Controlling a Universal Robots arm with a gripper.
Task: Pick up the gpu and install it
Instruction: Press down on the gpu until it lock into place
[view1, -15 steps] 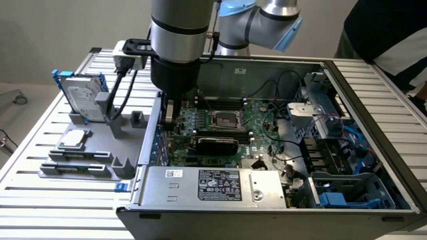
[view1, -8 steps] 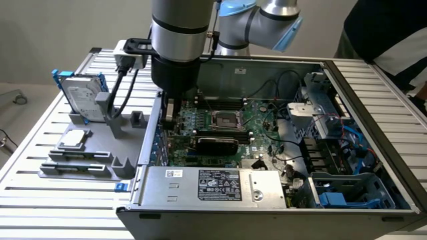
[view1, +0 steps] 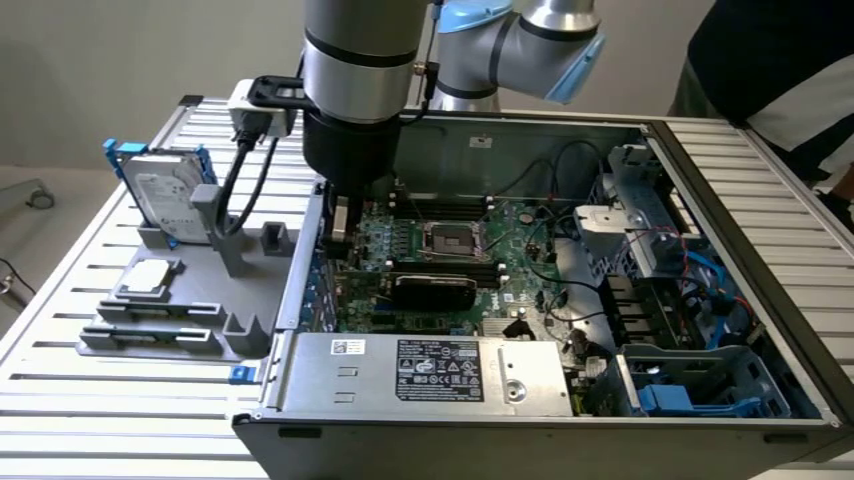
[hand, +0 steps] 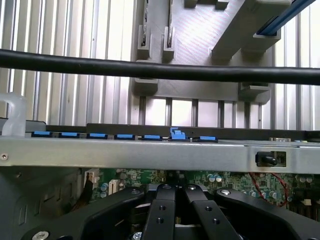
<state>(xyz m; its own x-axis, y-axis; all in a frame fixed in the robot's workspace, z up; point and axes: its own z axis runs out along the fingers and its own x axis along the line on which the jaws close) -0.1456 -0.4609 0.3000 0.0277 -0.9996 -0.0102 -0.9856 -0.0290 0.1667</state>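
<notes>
The gpu (view1: 434, 288), with its black glossy cover, sits inside the open computer case (view1: 747, 200), down on the green motherboard (view1: 514, 235) below the CPU socket. My gripper (view1: 342, 225) hangs at the case's wall on the exterior view's left, a short way from the gpu's end and mostly hidden by the arm's wrist. In the wrist view my black fingers (hand: 162, 215) lie pressed together, with nothing visible between them, above the motherboard (hand: 225, 180) and the case's rim (hand: 150, 150). They do not touch the gpu.
A grey fixture (view1: 200, 300) on the slatted table holds a silver hard drive in a blue frame (view1: 167, 190), a processor chip (view1: 147, 275) and thin memory sticks (view1: 147, 335). The power supply (view1: 427, 365) fills the case's front. A person (view1: 787, 70) stands at the exterior view's right. A black cable (hand: 160, 70) crosses the wrist view.
</notes>
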